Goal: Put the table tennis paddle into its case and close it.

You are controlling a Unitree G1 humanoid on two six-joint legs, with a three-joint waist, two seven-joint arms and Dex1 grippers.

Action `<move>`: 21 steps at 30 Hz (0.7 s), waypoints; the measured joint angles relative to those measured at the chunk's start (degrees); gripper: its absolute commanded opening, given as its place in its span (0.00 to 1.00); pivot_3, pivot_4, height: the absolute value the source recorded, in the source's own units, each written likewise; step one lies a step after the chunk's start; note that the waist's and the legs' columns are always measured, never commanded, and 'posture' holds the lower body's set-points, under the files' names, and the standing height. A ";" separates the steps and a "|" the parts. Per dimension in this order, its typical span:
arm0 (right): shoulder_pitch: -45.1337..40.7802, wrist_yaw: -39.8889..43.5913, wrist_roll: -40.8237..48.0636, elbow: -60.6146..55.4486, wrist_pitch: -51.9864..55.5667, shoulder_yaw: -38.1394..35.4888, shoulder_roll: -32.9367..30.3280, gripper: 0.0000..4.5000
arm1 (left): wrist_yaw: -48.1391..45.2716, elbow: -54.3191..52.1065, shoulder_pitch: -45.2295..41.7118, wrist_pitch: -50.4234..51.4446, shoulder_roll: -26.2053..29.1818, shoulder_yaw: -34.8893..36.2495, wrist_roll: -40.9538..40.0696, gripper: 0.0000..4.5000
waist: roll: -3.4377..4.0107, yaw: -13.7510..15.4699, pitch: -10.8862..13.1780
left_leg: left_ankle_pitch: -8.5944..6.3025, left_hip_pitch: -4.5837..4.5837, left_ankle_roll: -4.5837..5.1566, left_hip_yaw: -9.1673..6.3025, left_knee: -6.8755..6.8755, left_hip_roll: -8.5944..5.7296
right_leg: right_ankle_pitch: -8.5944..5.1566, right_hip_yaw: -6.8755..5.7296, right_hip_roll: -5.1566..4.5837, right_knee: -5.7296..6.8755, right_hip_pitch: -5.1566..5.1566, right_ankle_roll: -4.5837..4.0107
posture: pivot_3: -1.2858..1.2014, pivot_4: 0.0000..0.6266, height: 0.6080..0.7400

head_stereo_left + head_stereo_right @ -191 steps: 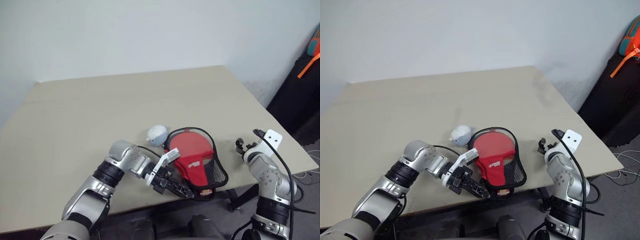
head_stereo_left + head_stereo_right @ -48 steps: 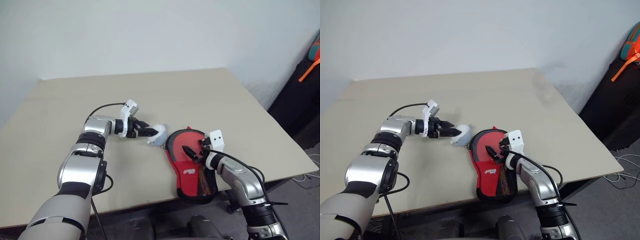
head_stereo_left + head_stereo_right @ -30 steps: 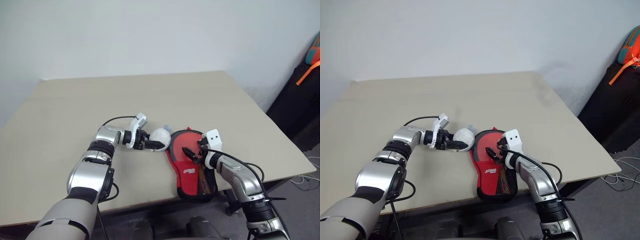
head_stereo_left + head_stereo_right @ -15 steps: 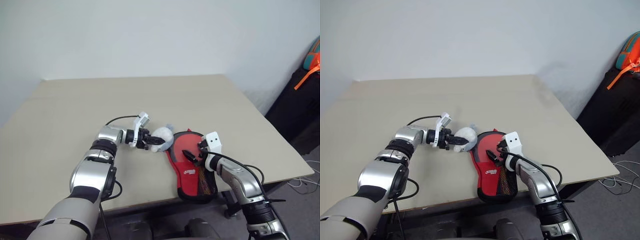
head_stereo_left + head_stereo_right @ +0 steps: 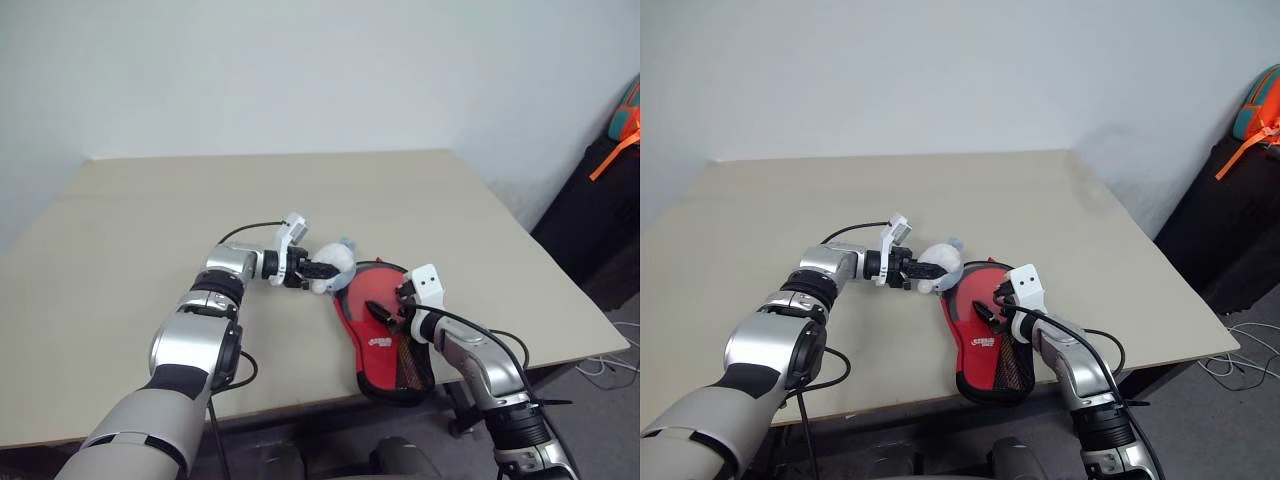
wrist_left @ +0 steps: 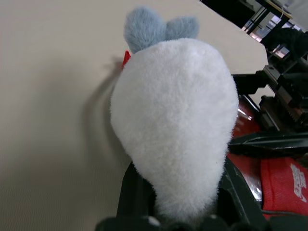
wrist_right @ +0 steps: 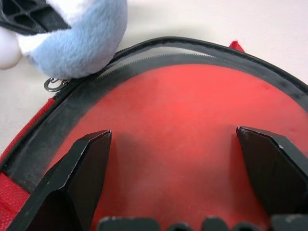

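Case (image 5: 385, 325) w/ paddle (image 7: 192, 130) lies centre-right, long axis toward lower frame; right gripper (image 5: 378, 306) nearer, jaws apart; left gripper (image 5: 318, 270) clamped on plush toy (image 5: 335, 264).

The plush toy (image 6: 175, 125) is fluffy white pile with soft blue-grey ears. The paddle (image 7: 192, 139) has a smooth matt red rubber face. The case (image 5: 385, 345) is red cloth with dark mesh and a black zip edge. The table (image 5: 150, 220) is matt beige.
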 measured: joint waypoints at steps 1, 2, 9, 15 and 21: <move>0.24 0.01 0.03 -0.26 0.00 -0.05 0.00 1.00 | 0.42 0.25 -0.12 -0.07 -0.22 0.09 0.00 0.07 | 0.00 0.03 0.00 | 0.00 0.00 0.00 0.00 0.00 0.00 | 0.00 0.00 0.00 -0.01 0.00 0.00 | 0.52 0.00 1.00; 0.46 0.03 0.03 -0.48 0.00 -0.10 -0.01 1.00 | 0.97 0.45 -0.19 -0.17 -0.43 0.22 0.00 0.07 | 0.00 0.05 0.00 | 0.00 0.00 0.00 0.00 0.00 0.00 | 0.00 -0.01 -0.01 -0.01 0.01 0.00 | 0.52 0.00 1.00; 1.54 0.43 0.04 -1.55 0.01 -0.68 -0.48 1.00 | 10.60 3.62 -1.36 -3.51 -3.49 2.22 0.06 0.07 | 0.00 0.86 0.01 | -0.02 -0.01 -0.04 -0.04 0.01 0.00 | 0.00 -0.07 -0.03 -0.02 0.00 0.00 | 0.52 0.00 1.00; 3.38 2.40 4.54 -4.44 1.68 -3.84 0.62 1.00 | 20.40 5.26 -4.47 -7.33 -6.74 2.88 0.84 0.07 | 0.21 1.17 0.17 | -0.04 -0.12 -0.06 -0.05 -0.02 0.00 | 0.00 -0.11 -0.03 -0.03 -0.12 0.00 | 0.52 0.00 1.00; 2.69 3.14 4.49 -4.29 3.00 -3.54 -0.26 1.00 | 26.23 6.01 -5.25 -9.15 -9.33 4.47 0.83 0.07 | 0.39 1.15 0.28 | -0.03 -0.12 -0.06 -0.05 -0.06 0.00 | 0.00 -0.10 0.00 -0.03 -0.18 0.01 | 0.52 0.00 1.00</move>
